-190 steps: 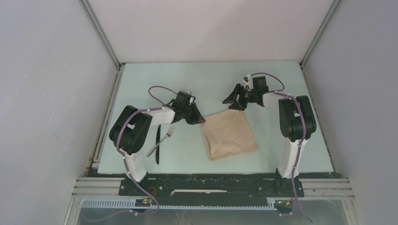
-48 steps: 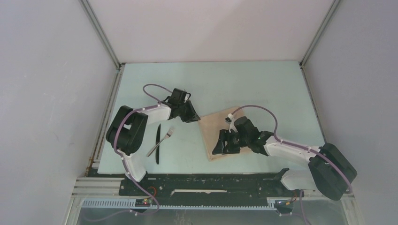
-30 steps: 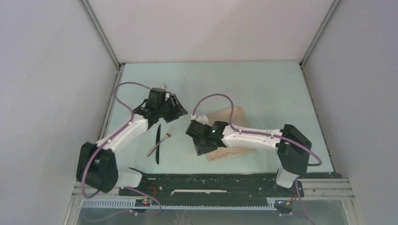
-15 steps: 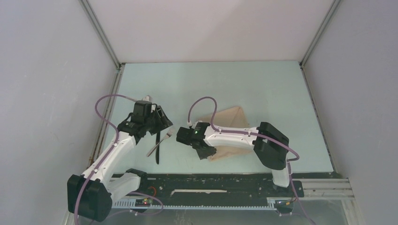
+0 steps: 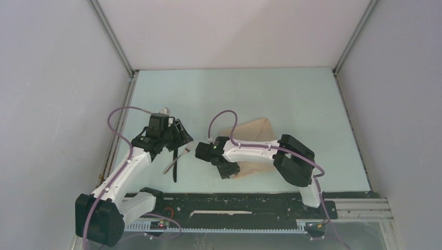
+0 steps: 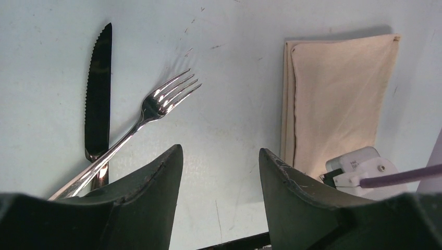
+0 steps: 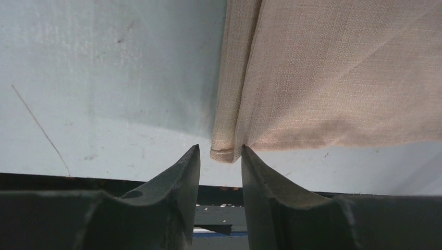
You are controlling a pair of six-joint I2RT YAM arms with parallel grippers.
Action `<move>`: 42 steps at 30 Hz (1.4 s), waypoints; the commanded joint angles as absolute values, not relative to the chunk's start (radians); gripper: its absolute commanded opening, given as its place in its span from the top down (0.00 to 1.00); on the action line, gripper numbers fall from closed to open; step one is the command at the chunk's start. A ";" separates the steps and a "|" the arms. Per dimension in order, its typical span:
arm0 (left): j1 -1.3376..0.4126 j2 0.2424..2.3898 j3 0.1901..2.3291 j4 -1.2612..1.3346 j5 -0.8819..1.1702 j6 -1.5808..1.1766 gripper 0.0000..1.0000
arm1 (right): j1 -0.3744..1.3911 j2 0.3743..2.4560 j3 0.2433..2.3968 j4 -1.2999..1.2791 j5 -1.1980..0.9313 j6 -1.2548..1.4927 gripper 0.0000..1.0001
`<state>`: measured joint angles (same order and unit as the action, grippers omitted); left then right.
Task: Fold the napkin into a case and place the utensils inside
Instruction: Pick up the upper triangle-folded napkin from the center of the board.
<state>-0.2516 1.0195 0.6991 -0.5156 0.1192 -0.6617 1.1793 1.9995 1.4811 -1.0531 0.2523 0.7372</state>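
The napkin (image 5: 256, 130) lies folded on the table right of centre, a beige rectangle with a doubled left edge in the left wrist view (image 6: 339, 99). My right gripper (image 5: 230, 171) is at its near left corner. In the right wrist view the jaws (image 7: 220, 148) stand narrowly apart, and the folded corner (image 7: 227, 151) sits between the tips, touching the right one. The black knife (image 6: 98, 94) and the silver fork (image 6: 156, 104) lie crossed on the table to the left. My left gripper (image 6: 219, 151) is open and empty, hovering between fork and napkin.
The table's dark near edge and metal rail (image 5: 234, 203) run just on the near side of the right gripper. The right arm's white links (image 5: 255, 151) lie across the napkin. Grey walls enclose the pale table (image 5: 234, 94) on three sides.
My right arm swung from the napkin's far corner to its near left corner. My left arm drew back from the napkin to above the fork. Little has moved in the last half second.
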 commanded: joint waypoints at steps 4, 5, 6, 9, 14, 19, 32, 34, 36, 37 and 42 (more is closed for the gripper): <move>-0.242 1.008 0.700 -0.480 0.141 -0.644 0.38 | 1.157 2.020 1.508 -1.031 0.261 0.707 0.58; -0.243 1.009 0.701 -0.480 0.142 -0.644 0.38 | 1.154 2.022 1.504 -1.026 0.259 0.704 0.58; -0.242 1.010 0.701 -0.479 0.144 -0.644 0.38 | 1.151 2.024 1.500 -1.021 0.257 0.703 0.58; -0.242 1.012 0.703 -0.477 0.147 -0.646 0.38 | 1.145 2.033 1.489 -1.007 0.253 0.696 0.58; -0.242 1.017 0.707 -0.476 0.147 -0.646 0.38 | 1.137 2.051 1.468 -0.963 0.238 0.682 0.58; -0.243 1.029 0.705 -0.474 0.147 -0.641 0.38 | 1.123 2.056 1.410 -0.912 0.217 0.674 0.57; -0.242 1.053 0.703 -0.454 0.167 -0.653 0.38 | 1.061 2.005 1.254 -0.769 0.133 0.647 0.58; -0.242 1.055 0.702 -0.452 0.170 -0.654 0.38 | 1.054 2.001 1.251 -0.764 0.127 0.641 0.60; -0.242 1.053 0.699 -0.452 0.171 -0.658 0.38 | 1.045 2.000 1.243 -0.747 0.109 0.634 0.63; -0.242 1.054 0.698 -0.450 0.173 -0.659 0.38 | 1.040 2.001 1.238 -0.739 0.103 0.631 0.66; -0.242 1.058 0.687 -0.445 0.186 -0.660 0.38 | 1.048 2.007 1.232 -0.717 0.142 0.611 0.86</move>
<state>-0.2508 1.0557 0.6991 -0.4797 0.1635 -0.6628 1.0462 1.9289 1.2957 -0.8135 0.0849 0.6334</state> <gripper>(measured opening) 0.619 0.193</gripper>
